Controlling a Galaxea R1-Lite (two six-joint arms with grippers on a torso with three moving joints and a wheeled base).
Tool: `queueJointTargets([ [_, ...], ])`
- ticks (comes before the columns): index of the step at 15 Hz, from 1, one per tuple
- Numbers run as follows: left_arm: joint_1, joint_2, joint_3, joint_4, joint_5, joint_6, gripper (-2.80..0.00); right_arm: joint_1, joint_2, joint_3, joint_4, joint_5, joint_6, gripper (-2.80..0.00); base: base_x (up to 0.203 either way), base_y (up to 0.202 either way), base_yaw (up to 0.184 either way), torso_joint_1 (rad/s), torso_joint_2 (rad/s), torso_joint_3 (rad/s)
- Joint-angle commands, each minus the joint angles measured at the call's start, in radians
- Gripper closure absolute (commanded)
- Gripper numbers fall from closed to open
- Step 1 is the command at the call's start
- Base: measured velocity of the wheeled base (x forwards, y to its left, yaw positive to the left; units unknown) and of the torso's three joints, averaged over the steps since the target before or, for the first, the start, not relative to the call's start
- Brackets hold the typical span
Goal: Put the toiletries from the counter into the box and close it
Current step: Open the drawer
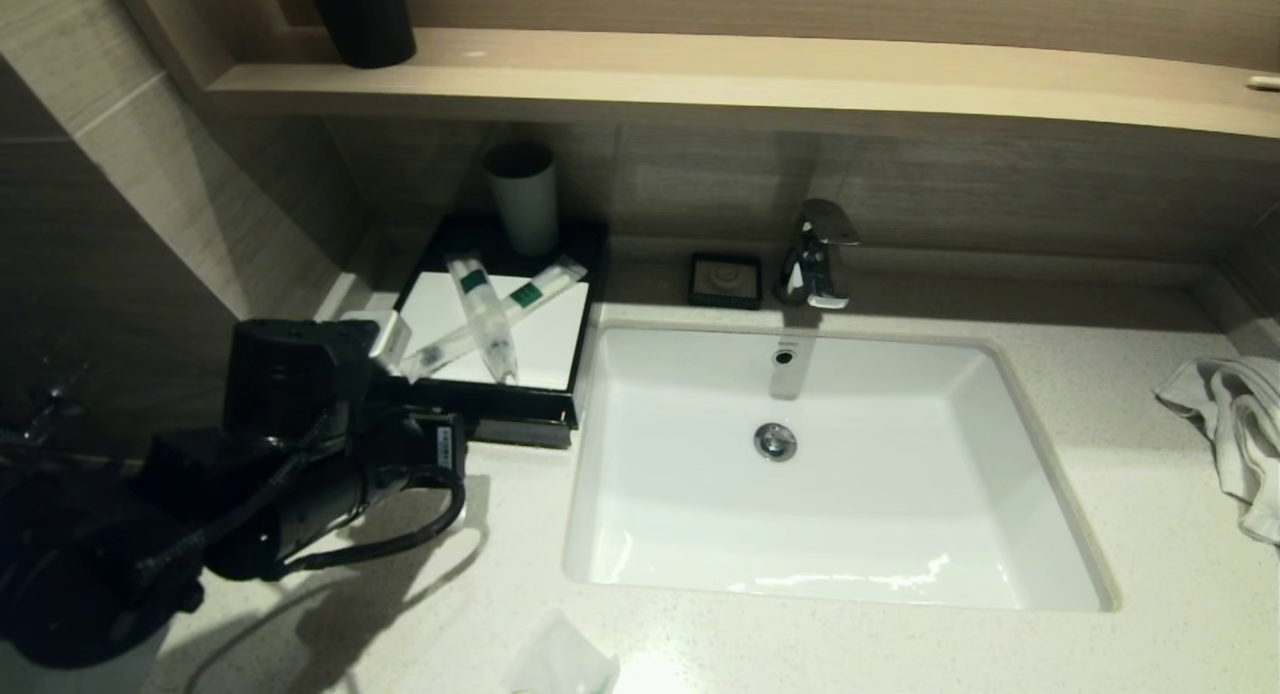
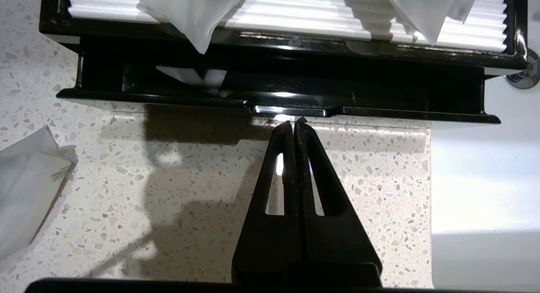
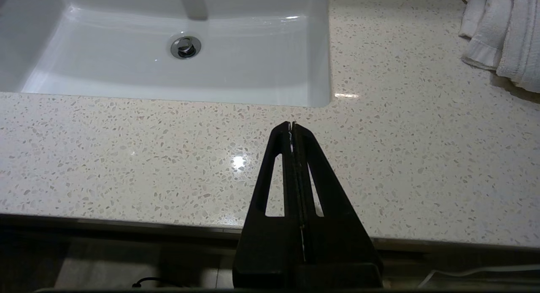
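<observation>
- My left gripper (image 2: 294,123): fingers pressed together, holding nothing, tips right at the box (image 2: 278,96) drawer's front lip.
- Two tubes (image 1: 483,314) crossed on box top; one packet (image 2: 25,191) on counter (image 2: 177,191) nearby.
- Grey cup (image 1: 523,196) behind, sink (image 1: 690,534) beside box.
- Right gripper (image 3: 292,125) pinched closed, empty, above the counter edge.

Bright light fell from above, glaring off the sink (image 1: 700,534) and desk (image 3: 236,162); the left arm (image 1: 300,474) threw hard shadows; the left wall lay dim.

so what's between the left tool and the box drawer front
Nothing: in the left wrist view the shut left tool has its tips right at the drawer's front lip, with only bare counter beneath.
</observation>
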Motion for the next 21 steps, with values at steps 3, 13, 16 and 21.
queueJointTargets([
  [3, -0.014, 0.008, 0.011, -0.004, 0.002, -0.004, 0.00, -0.001, 0.000, 0.000, 0.000, 0.000, 0.000, 0.00, 0.000, 0.000, 0.000, 0.000, 0.00, 0.000],
  [13, -0.012, 0.050, -0.017, -0.009, 0.005, -0.007, 0.00, -0.002, 0.000, 0.000, -0.001, 0.000, 0.000, 0.00, 0.000, 0.000, 0.000, 0.000, 0.00, 0.000],
  [16, -0.012, 0.060, -0.024, -0.026, 0.005, -0.008, 0.00, 0.000, 0.000, 0.000, 0.000, 0.000, 0.000, 0.00, 0.000, 0.000, 0.000, 0.000, 0.00, 0.000],
  [21, -0.011, 0.079, -0.031, -0.072, 0.028, -0.008, 0.00, 0.000, 0.000, 0.000, 0.001, 0.000, 0.000, 0.00, 0.000, 0.000, 0.000, 0.000, 0.00, 0.000],
])
